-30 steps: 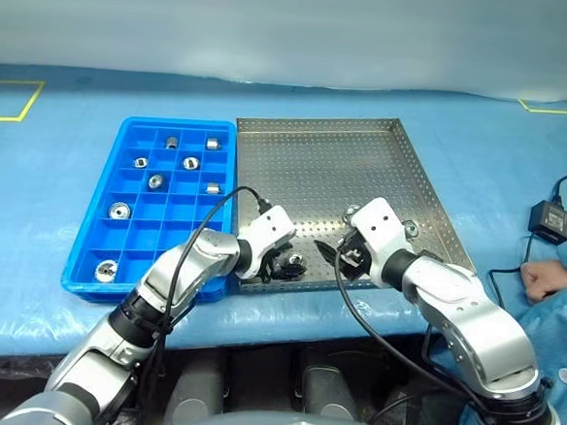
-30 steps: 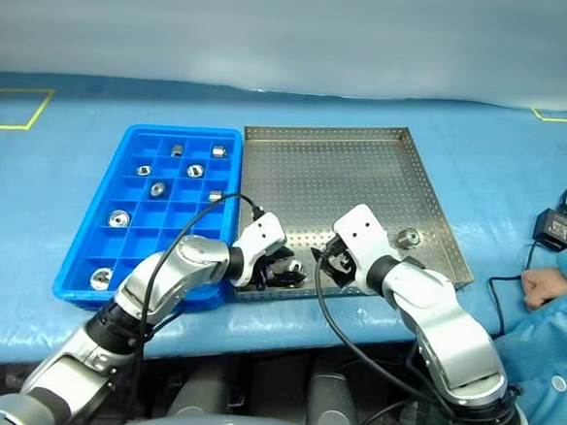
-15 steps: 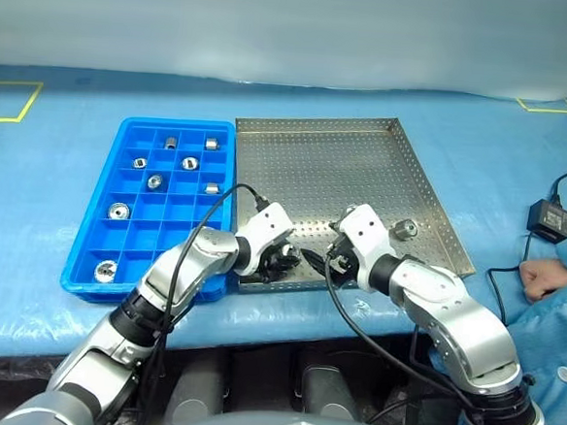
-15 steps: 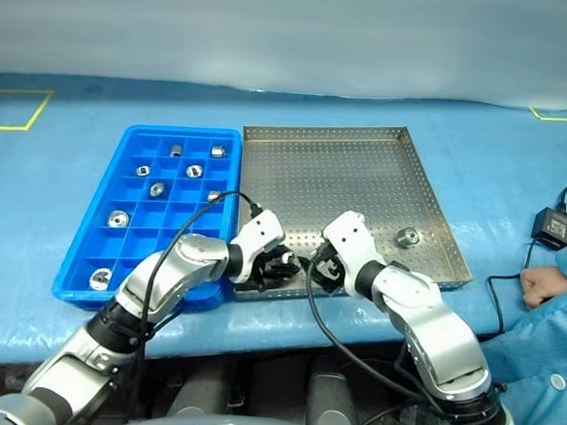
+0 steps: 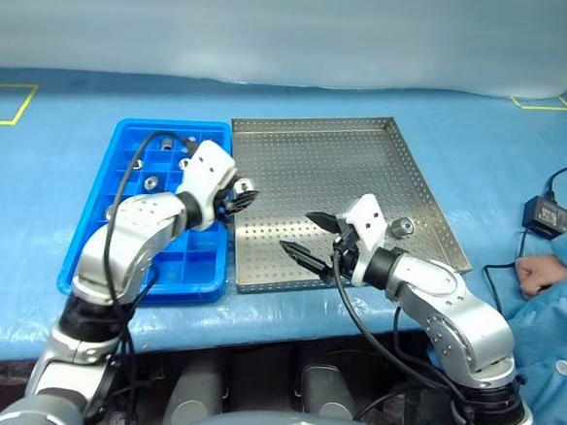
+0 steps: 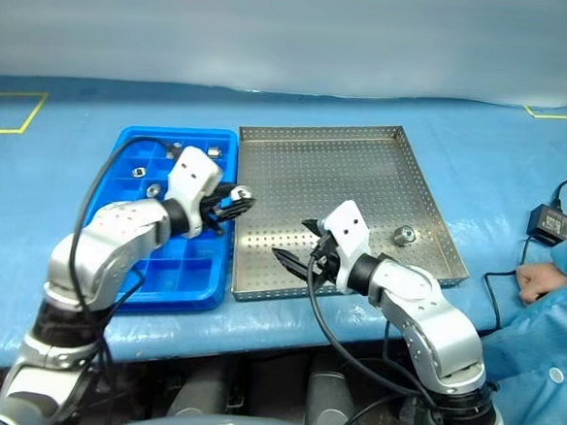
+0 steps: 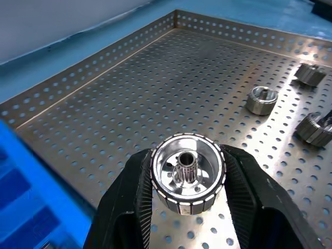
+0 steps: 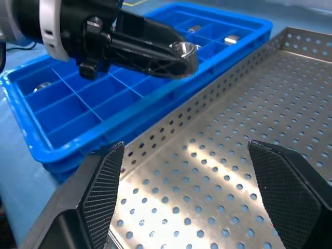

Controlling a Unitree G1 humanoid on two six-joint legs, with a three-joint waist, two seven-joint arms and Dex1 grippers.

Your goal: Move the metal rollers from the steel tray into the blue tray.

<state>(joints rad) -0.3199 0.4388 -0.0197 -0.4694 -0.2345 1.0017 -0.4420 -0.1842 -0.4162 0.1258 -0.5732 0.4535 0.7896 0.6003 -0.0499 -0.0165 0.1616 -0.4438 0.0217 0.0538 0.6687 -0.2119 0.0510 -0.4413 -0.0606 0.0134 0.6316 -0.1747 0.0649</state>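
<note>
Over steel tray (image 5: pixel 364 170), left gripper (image 5: pixel 243 192) clamps roller (image 7: pixel 188 173).

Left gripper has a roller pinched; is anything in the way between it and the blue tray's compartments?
Nothing visible blocks it. The left gripper holds the roller raised above where the steel tray meets the blue tray, clear of both rims. The right gripper hangs open over the steel tray, away from that path.

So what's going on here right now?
The left gripper is shut on a metal roller, held above the seam between the steel tray and the blue tray, which already has several rollers in its compartments. The right gripper hangs open and empty over the steel tray's near part. One loose roller lies by its right edge.
</note>
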